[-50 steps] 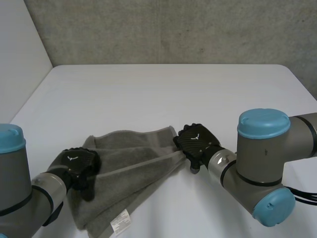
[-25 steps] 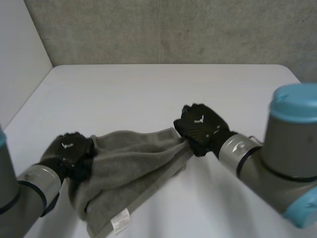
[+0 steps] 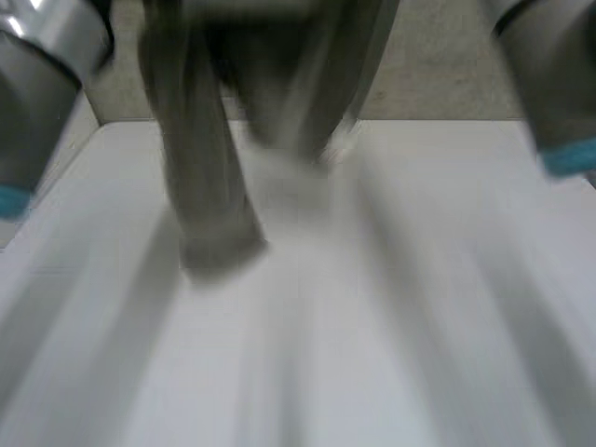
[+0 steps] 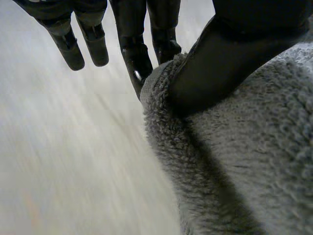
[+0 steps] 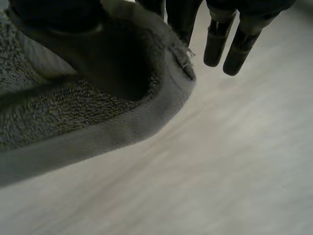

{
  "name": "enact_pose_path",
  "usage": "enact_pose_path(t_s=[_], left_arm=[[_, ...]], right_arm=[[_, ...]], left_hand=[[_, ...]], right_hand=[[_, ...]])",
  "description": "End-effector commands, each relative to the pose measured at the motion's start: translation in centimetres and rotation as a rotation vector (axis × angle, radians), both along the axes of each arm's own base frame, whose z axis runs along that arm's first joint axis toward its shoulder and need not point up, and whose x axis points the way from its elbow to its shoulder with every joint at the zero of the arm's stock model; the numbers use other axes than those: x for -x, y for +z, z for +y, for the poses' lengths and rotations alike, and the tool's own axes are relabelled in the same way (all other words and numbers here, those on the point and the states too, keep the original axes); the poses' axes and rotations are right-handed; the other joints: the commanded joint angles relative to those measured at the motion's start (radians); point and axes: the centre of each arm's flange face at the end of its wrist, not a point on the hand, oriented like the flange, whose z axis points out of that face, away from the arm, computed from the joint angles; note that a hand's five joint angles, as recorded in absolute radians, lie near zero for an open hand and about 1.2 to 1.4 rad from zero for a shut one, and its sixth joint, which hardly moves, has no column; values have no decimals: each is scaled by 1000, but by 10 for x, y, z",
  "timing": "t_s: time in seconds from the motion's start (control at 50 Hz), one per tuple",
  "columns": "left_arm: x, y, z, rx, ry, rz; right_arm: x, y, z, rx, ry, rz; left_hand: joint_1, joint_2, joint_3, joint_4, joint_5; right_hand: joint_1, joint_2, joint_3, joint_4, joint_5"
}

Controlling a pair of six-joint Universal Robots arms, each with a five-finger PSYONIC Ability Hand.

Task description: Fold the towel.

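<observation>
Above the white surface (image 3: 391,335), the grey towel (image 3: 200,177) hung in long folds from the 12 o'clock edge of the head view. Its thicker fold ran down to a blunt end at about 9 o'clock of the middle, and a shorter fold hung beside it toward 1 o'clock. Whether the low end touched the surface could not be told. The left arm (image 3: 37,65) stood at 10 o'clock and the right arm (image 3: 549,84) at 2 o'clock, each with a light-blue cap, and the towel hung between them. A grey wall (image 3: 447,84) rose behind the surface at 12 to 1 o'clock.

Seen from the left wrist, the left hand (image 4: 215,63) gripped the towel. Its thumb lay across the fluffy rolled edge and pressed it against one finger. The two outer fingers (image 4: 95,44) were straight and clear of the cloth. The towel spread out under the thumb, with the pale surface beyond the fingertips.

Seen from the right wrist, the right hand (image 5: 93,54) pinched the towel in the same way. Its thumb bore down on a hemmed corner and held it against a finger behind. A few frayed threads stood out at the corner's tip. The remaining fingers (image 5: 239,49) were straight, just beside the corner and apart from it.
</observation>
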Motion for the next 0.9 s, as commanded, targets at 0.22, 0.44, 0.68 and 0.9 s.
enact_pose_path(t_s=[0.22, 0.44, 0.68, 0.9], left_arm=[[11, -132, 34, -277, -158, -164], [46, -263, 83, -621, -302, -382], [41, -225, 70, -522, -132, -383], [34, -184, 78, -449, -126, -339]], right_arm=[[36, -152, -10, -294, 3, 374], [49, -288, 5, -563, -21, 695], [66, -275, -1, -611, -66, 682], [90, -265, -24, -605, -213, 662]], left_hand=[[145, 77, -48, -54, 89], [67, -1, -48, -54, 11], [-635, -703, -48, -54, -692], [-958, -1026, -48, -54, -1015]], right_hand=[[102, 120, -46, -76, 67], [102, 120, -46, -76, 67], [102, 120, -46, -76, 67], [-99, -81, -46, -76, -134]])
